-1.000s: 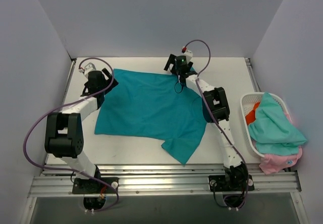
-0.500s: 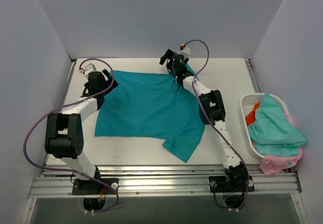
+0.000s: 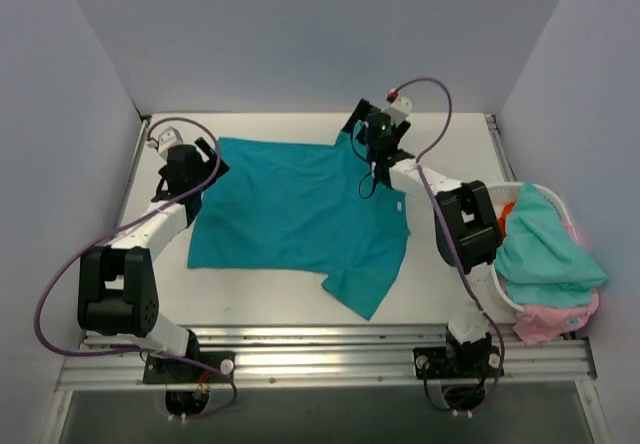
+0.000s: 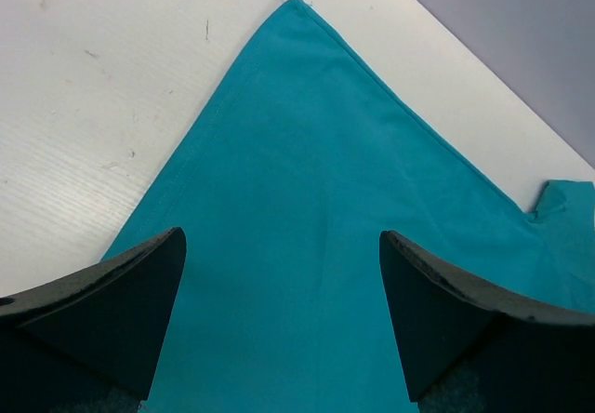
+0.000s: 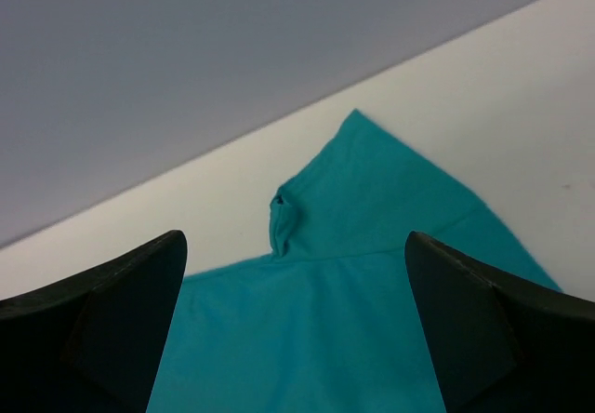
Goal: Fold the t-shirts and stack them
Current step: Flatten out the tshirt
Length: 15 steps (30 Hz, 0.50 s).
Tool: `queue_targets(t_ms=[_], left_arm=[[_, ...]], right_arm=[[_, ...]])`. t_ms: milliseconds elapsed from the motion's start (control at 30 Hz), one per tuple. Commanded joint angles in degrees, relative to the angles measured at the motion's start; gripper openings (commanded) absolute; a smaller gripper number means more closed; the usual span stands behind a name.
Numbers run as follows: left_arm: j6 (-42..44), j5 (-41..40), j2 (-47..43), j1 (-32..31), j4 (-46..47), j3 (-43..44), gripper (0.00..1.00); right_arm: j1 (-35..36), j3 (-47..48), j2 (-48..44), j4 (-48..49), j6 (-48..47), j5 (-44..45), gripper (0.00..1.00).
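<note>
Your left jaws and right jaws stand wide open, empty, over the spread deep teal cloth t-shirt (image 3: 290, 214) on the white counter (image 3: 250, 299).

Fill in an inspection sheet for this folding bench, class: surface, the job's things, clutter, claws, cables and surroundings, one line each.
Surface: white table, a few faint scuffs.
Job's things: teal t-shirt spread flat, one sleeve pointing toward the near edge; aqua shirt, pink shirt and orange-red shirt heaped in the white basket at the right edge.
Clutter: nothing seen.
Claws: left claw open over the teal t-shirt's far left corner; right claw open over its far right sleeve; neither holds anything.
Cables: purple cables loop from each arm.
Surroundings: plain walls on three sides; metal rail along the near edge.
</note>
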Motion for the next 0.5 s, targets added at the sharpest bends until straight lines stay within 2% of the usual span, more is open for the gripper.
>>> queue_targets(t_ms=[0,100,167,200,267,367,433,467], left_arm=[[-2.00,-3.60,-7.71,-1.33,-1.16,-3.42,0.94],[-3.85,-5.97,-12.19,-1.86,-3.09,-8.07,0.94],[-5.26,-7.21,-14.13,-3.35,-3.79,-10.53,0.94],[-5.70,-8.52,-15.80,-4.31,-4.23,-12.72,0.94],[-6.93,-13.97,-17.21,-8.26,-6.25,-14.67,0.94],[-8.77,-18.02,-18.71,-12.05,-10.03,-18.01,0.94],[-10.53,-17.51,-20.46,-12.84,-12.05,-20.90,0.94],[-10.54,-15.85,-21.43,-13.89,-12.32,-21.96,0.94]], right_arm=[[2.64,-11.66,-15.75,-3.31,1.46,12.90,1.00],[4.67,-20.13,-25.07,-10.61,6.03,13.96,1.00],[8.96,-27.58,-30.77,-16.13,10.41,15.80,1.00],[11.07,-29.89,-32.37,-18.25,12.01,20.69,1.00],[17.66,-37.07,-35.97,-19.85,15.70,23.02,1.00],[21.19,-44.21,-37.39,-21.35,21.94,16.19,1.00],[24.43,-47.48,-38.19,-21.87,23.79,15.63,1.00],[28.54,-48.89,-39.41,-24.57,25.71,16.77,1.00]])
